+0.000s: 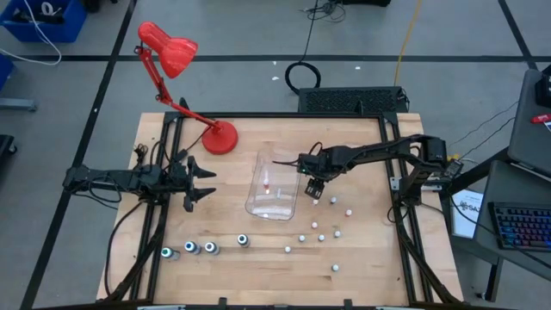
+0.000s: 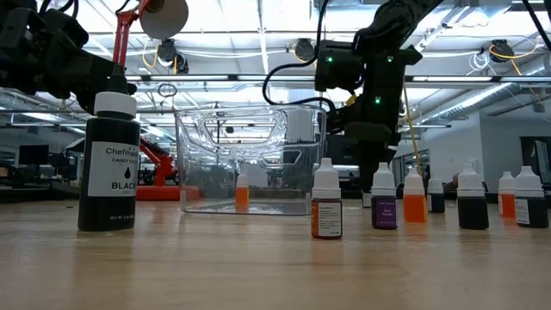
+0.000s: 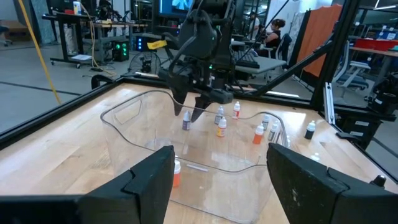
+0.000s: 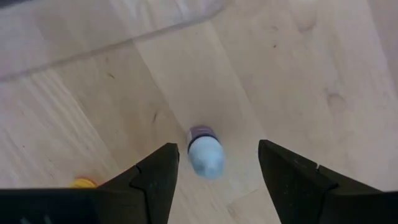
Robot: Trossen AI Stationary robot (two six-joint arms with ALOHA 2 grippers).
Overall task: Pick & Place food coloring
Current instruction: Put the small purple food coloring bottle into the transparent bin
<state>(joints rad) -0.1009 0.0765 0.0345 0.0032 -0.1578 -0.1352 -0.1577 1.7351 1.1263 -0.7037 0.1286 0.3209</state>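
My right gripper points down, open, just right of the clear tub. In the right wrist view a small white-capped food coloring bottle with a purple label stands on the table below the gripper, between the two fingers and apart from both. One orange bottle stands inside the tub. Several more small bottles stand scattered on the table's right half. Several larger dark bottles stand in a row near the front left. My left gripper waits open and level at the left edge.
A red desk lamp stands on its base at the far left, its head leaning beyond the table. The black bottle stands nearest the low camera. Bare wood lies between the tub and my left gripper.
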